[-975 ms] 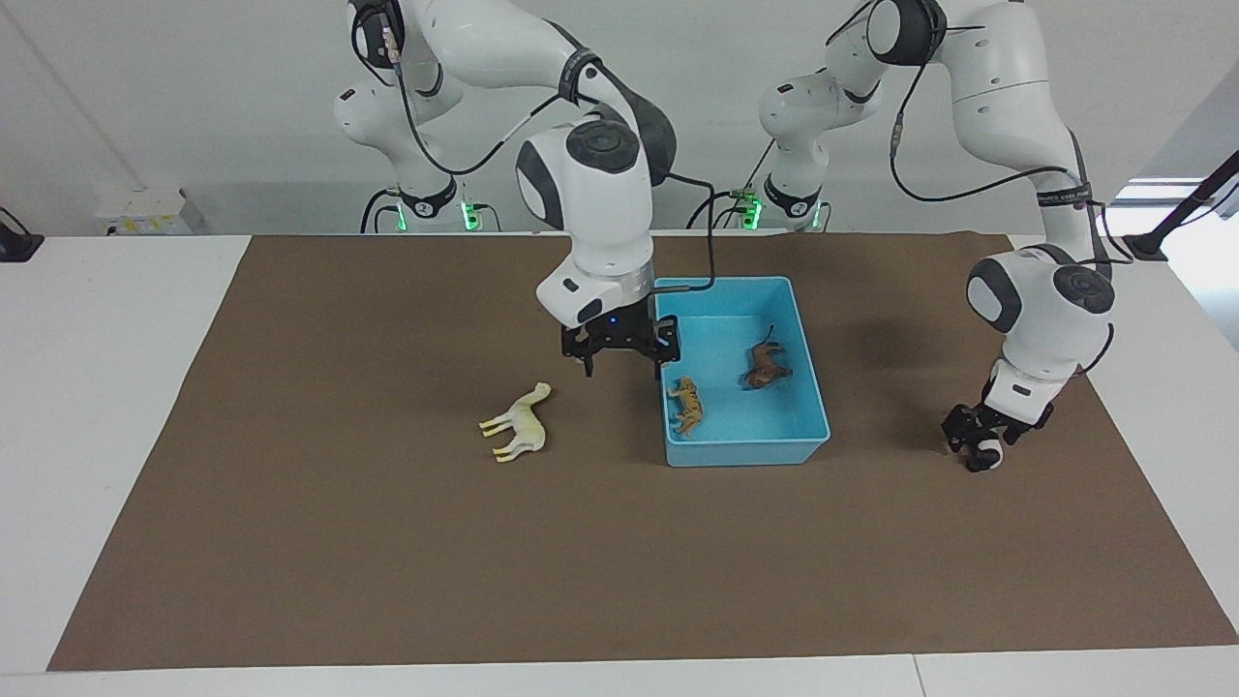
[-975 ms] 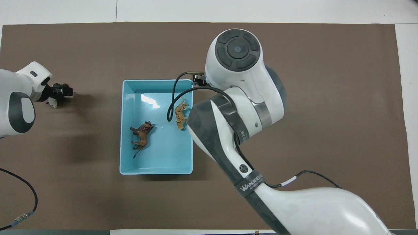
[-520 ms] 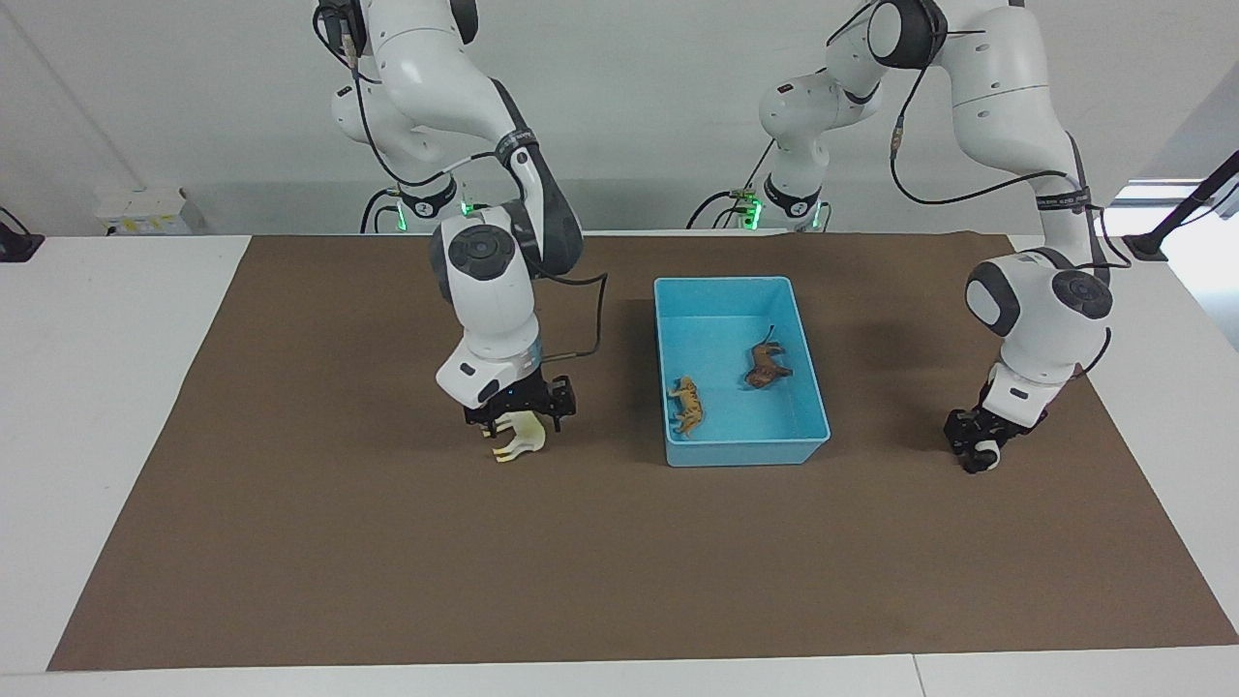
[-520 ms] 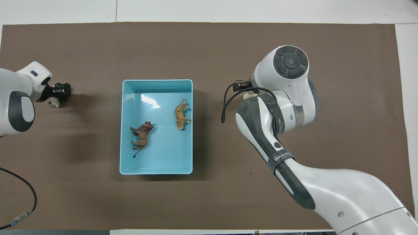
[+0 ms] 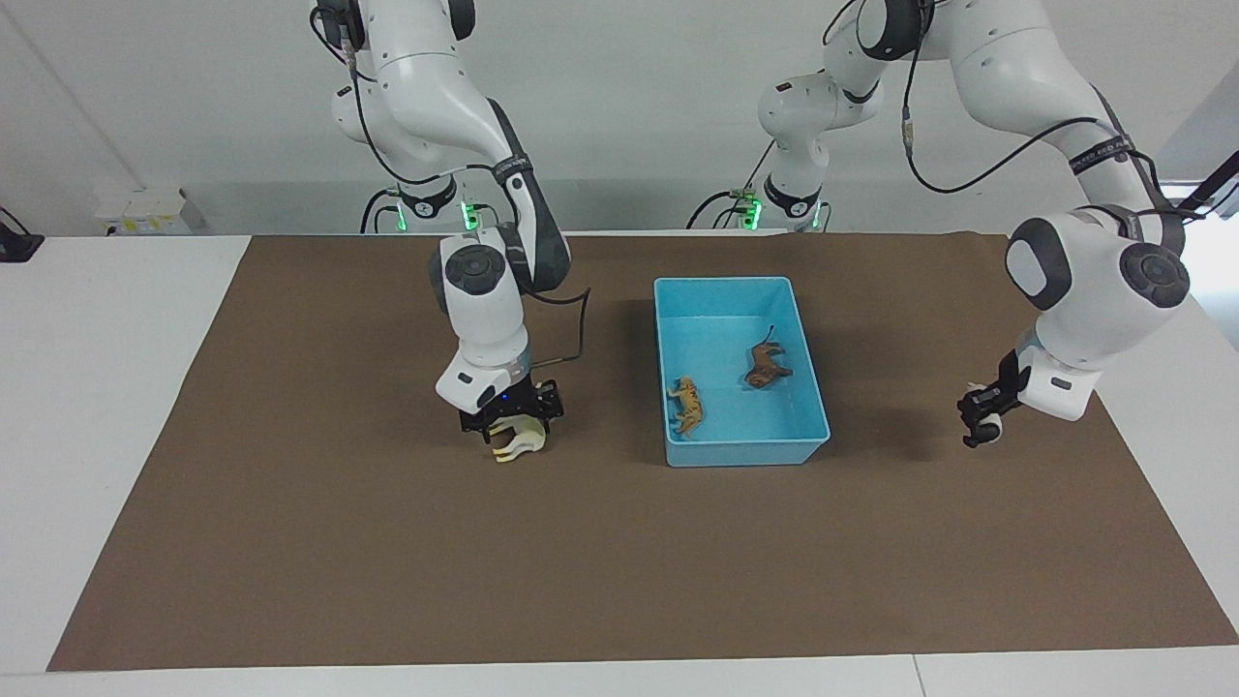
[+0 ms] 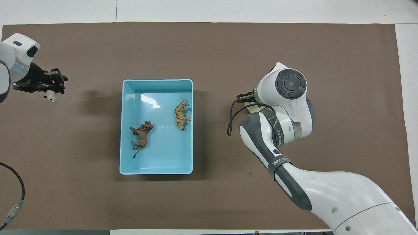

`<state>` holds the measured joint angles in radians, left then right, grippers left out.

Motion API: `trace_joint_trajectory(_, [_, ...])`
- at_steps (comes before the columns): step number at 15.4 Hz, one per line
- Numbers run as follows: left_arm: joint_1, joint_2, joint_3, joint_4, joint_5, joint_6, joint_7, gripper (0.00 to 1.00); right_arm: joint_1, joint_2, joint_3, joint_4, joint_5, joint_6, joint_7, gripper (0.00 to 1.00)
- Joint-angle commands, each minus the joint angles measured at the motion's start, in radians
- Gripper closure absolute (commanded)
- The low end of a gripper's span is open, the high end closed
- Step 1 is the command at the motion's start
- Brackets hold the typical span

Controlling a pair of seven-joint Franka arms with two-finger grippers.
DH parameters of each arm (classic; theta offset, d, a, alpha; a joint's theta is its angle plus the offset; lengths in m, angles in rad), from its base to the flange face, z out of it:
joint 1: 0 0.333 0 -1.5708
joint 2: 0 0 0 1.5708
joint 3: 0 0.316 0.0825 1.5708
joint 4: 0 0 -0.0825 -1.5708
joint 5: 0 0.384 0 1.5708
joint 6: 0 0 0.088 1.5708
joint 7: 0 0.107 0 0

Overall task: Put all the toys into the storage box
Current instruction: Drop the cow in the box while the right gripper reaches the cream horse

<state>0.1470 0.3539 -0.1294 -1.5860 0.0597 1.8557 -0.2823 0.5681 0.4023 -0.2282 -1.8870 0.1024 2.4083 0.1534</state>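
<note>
The light blue storage box [image 5: 745, 453] stands mid-table and also shows in the overhead view [image 6: 156, 80]. The orange tiger [image 5: 688, 405] [image 6: 181, 114] and the brown lion [image 5: 765, 366] [image 6: 142, 134] lie inside it. The cream horse [image 5: 520, 445] lies on the mat beside the box, toward the right arm's end. My right gripper [image 5: 513, 429] is down on the horse; overhead, the arm hides both. My left gripper [image 5: 980, 418] [image 6: 49, 85] is shut on the panda [image 6: 50, 96] and holds it above the mat toward the left arm's end.
A brown mat [image 5: 619, 561] covers most of the white table [image 5: 97, 387]. The right arm's forearm [image 6: 313, 192] stretches low over the mat beside the box.
The right gripper swung from beside the box to the horse and came down onto it. The left gripper rose off the mat with the panda.
</note>
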Motion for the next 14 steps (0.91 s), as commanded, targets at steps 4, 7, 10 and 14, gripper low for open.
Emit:
trace_joint_trajectory(4, [-0.309,-0.116,0.014,-0.103,-0.075,-0.113,-0.484,1.00,-0.013,-0.014,0.012,-0.084,-0.010,0.099,-0.015,0.00])
trace_joint_trajectory(7, [-0.432,-0.168,0.014,-0.253,-0.093,0.024,-0.656,1.00,-0.002,0.000,0.013,-0.113,-0.003,0.163,-0.006,0.00])
trace_joint_trajectory(10, [-0.434,-0.187,0.016,-0.278,-0.093,0.039,-0.673,0.00,-0.002,0.000,0.013,-0.113,0.003,0.158,-0.005,0.59])
trace_joint_trajectory(14, [-0.382,-0.265,0.025,-0.253,-0.092,-0.001,-0.655,0.00,0.000,0.000,0.015,-0.083,0.005,0.103,0.020,1.00])
